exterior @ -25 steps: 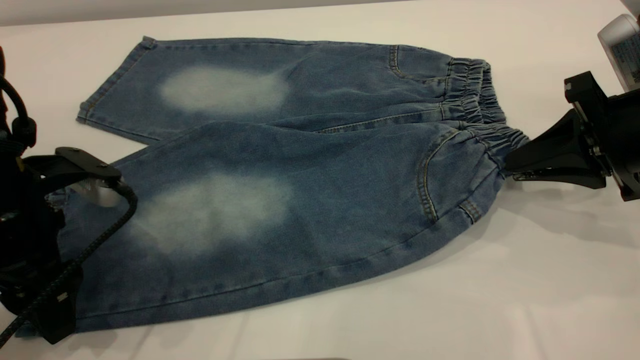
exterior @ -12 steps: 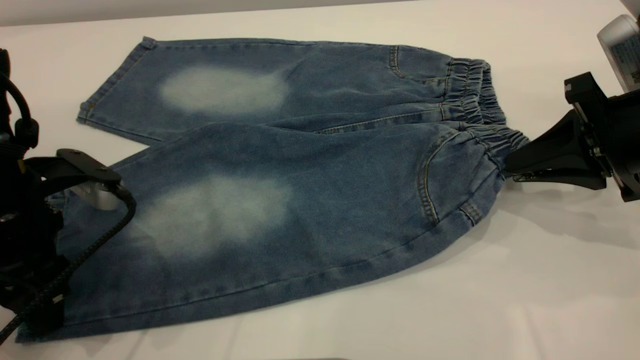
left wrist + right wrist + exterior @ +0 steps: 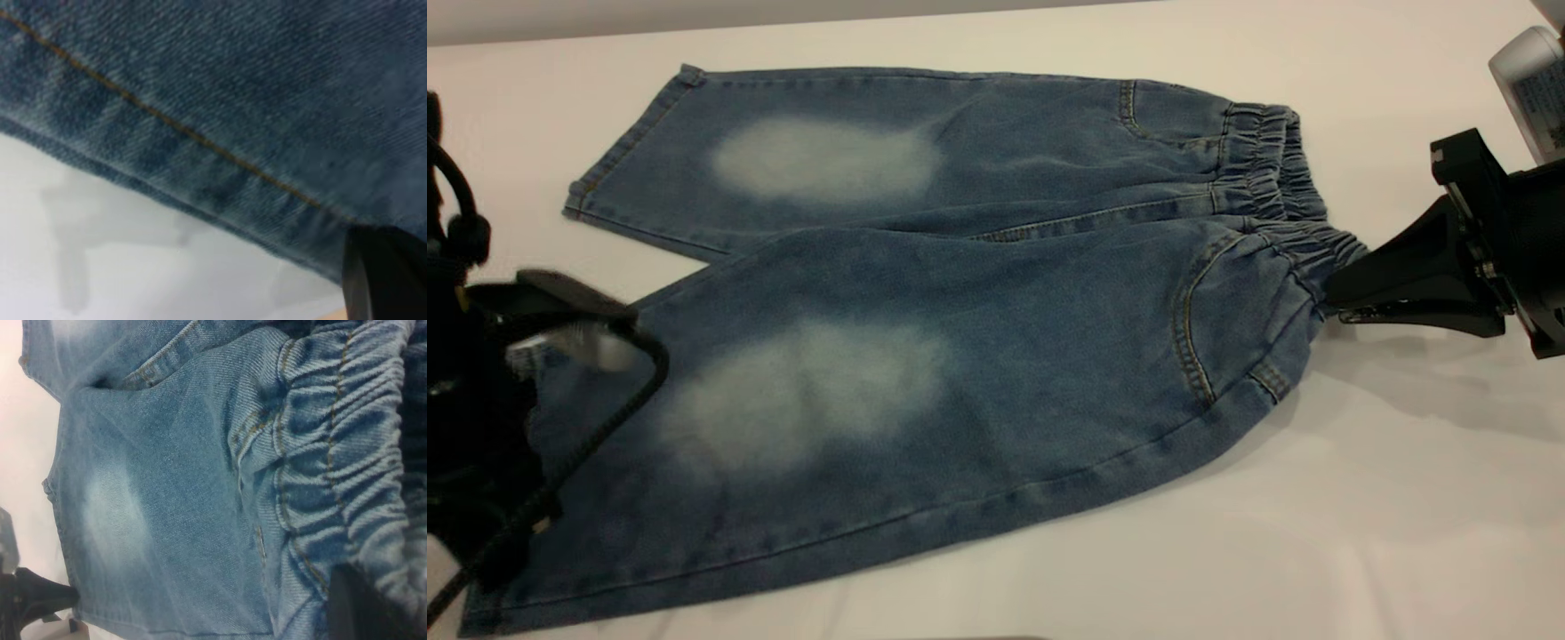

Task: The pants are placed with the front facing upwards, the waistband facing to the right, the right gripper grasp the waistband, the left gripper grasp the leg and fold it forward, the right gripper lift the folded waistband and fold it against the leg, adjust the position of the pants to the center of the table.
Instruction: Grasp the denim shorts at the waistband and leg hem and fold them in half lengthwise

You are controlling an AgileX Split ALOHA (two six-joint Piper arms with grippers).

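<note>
The blue denim pants [image 3: 960, 356] lie front up on the white table [image 3: 1316, 533], with the ruched waistband [image 3: 1272, 178] to the right. My right gripper [image 3: 1329, 298] is shut on the near corner of the waistband [image 3: 347, 453], and one black finger [image 3: 363, 607] shows beside the gathers. At the left edge my left gripper [image 3: 560, 342] is shut on the hem of the near leg. The left wrist view is filled by that hem [image 3: 200, 133] with tan stitching, held just above the table, and a black finger [image 3: 383, 277] shows at its corner.
The far leg [image 3: 783, 151] lies flat toward the back of the table. Bare tabletop runs along the front and the right front. The right arm's white labelled cylinder [image 3: 1529, 80] hangs at the far right. The left arm's braided cable [image 3: 605, 418] drapes over the near leg.
The left gripper has closed on the near leg's hem. The right gripper has held still on the waistband.
</note>
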